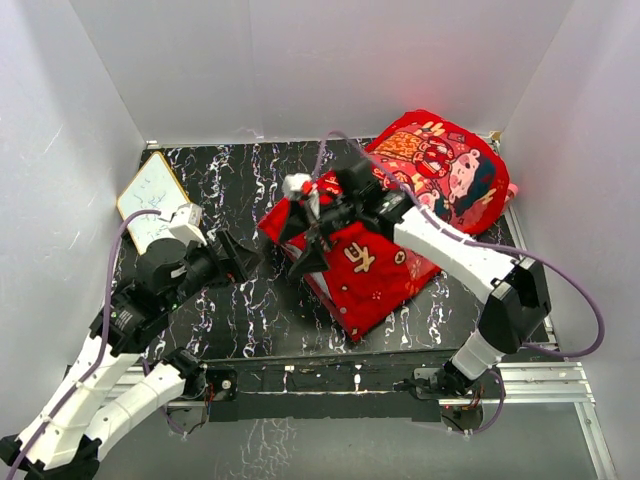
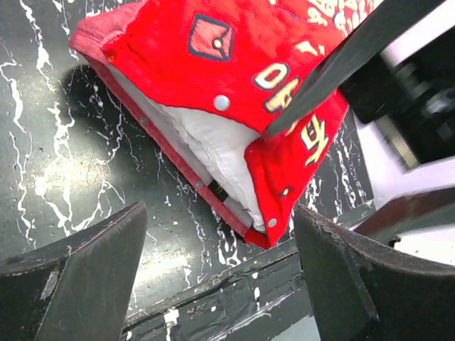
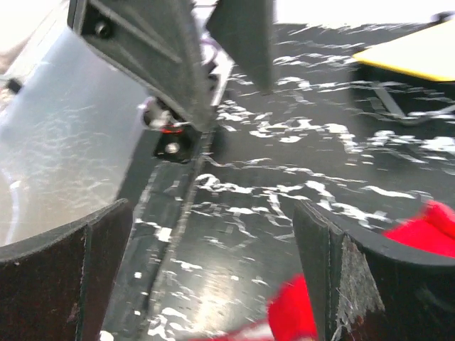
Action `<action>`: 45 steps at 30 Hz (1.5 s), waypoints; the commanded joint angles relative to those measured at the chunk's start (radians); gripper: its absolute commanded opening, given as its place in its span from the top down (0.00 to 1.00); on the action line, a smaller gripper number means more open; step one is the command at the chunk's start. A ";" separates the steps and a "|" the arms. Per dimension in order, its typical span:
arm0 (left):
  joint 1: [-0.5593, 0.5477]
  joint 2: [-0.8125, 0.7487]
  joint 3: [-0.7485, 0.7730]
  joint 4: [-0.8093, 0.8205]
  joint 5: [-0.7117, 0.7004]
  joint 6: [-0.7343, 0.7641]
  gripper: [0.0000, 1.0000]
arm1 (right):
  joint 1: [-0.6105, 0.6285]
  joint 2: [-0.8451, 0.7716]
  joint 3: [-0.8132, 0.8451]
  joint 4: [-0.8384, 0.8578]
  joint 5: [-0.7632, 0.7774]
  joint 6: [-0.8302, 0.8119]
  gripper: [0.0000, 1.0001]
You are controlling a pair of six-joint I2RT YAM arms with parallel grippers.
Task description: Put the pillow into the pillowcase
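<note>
The red pillowcase [image 1: 370, 270] lies flat mid-table, yellow characters up. In the left wrist view its snap-buttoned mouth [image 2: 234, 64] gapes, and the white pillow [image 2: 213, 142] shows inside it, almost wholly within. My left gripper [image 1: 245, 262] is open and empty, just left of the mouth; its fingers [image 2: 92, 270] frame the mouth's near corner. My right gripper [image 1: 305, 245] is open and empty, hovering over the mouth end. One of its fingers [image 2: 334, 64] crosses the cloth. In the right wrist view only red cloth edges [image 3: 298, 312] show between its fingers [image 3: 355, 277].
A plump red cushion with cartoon figures [image 1: 445, 165] leans at the back right corner. A small wood-framed white board [image 1: 152, 195] lies at the back left, also in the right wrist view [image 3: 412, 53]. The table's front rail [image 1: 330, 375] runs along the near edge.
</note>
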 commanded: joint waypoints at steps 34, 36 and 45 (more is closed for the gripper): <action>0.300 0.402 -0.244 0.474 0.218 0.131 0.34 | -0.459 -0.500 -0.362 -0.376 0.193 -0.479 0.51; 0.302 0.355 -0.211 0.463 0.227 0.152 0.25 | -0.585 -0.530 -0.389 -0.298 0.141 -0.405 0.41; 0.311 0.685 0.122 0.496 0.481 0.242 0.03 | -1.046 -0.506 -0.577 0.210 0.168 0.325 0.00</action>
